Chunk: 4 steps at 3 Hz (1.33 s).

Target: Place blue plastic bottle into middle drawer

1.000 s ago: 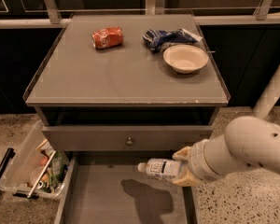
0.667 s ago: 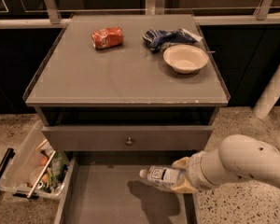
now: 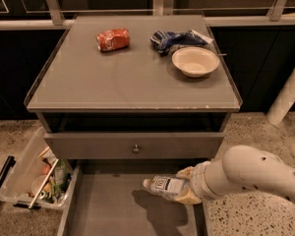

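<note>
The blue plastic bottle (image 3: 164, 186) is clear with a white cap and a pale blue label. It lies sideways, cap to the left, held in my gripper (image 3: 187, 188), which is shut on it. The white arm (image 3: 250, 173) reaches in from the right. The bottle hangs just above the grey floor of the open middle drawer (image 3: 113, 210), near its right side, and casts a shadow on the floor.
A red soda can (image 3: 113, 39), a dark blue snack bag (image 3: 174, 38) and a beige bowl (image 3: 195, 61) lie on the cabinet top. A shut drawer front with a knob (image 3: 135, 148) sits above the open drawer. A clear bin (image 3: 37, 173) of clutter stands at the left.
The arm has lowered, bringing the bottle down toward the drawer floor. The bottle stays in the gripper.
</note>
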Each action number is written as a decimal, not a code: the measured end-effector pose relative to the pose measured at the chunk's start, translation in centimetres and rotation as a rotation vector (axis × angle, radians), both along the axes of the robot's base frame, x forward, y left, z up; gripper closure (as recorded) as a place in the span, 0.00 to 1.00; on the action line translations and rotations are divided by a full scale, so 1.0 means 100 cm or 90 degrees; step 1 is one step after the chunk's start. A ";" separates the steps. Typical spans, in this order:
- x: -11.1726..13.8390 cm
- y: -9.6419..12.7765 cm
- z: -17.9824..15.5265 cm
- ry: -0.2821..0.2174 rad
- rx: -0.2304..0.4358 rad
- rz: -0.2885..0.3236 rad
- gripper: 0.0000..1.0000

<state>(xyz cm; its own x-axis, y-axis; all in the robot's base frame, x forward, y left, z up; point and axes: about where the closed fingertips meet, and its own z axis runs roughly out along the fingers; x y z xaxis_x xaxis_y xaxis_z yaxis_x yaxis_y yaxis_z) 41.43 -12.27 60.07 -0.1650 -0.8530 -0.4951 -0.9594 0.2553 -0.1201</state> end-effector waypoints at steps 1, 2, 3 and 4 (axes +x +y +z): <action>0.010 0.017 -0.035 0.002 0.002 -0.013 1.00; 0.018 0.030 -0.064 -0.015 0.017 -0.028 1.00; 0.029 0.042 -0.092 -0.035 0.043 -0.044 1.00; 0.038 0.053 -0.123 -0.039 0.064 -0.052 1.00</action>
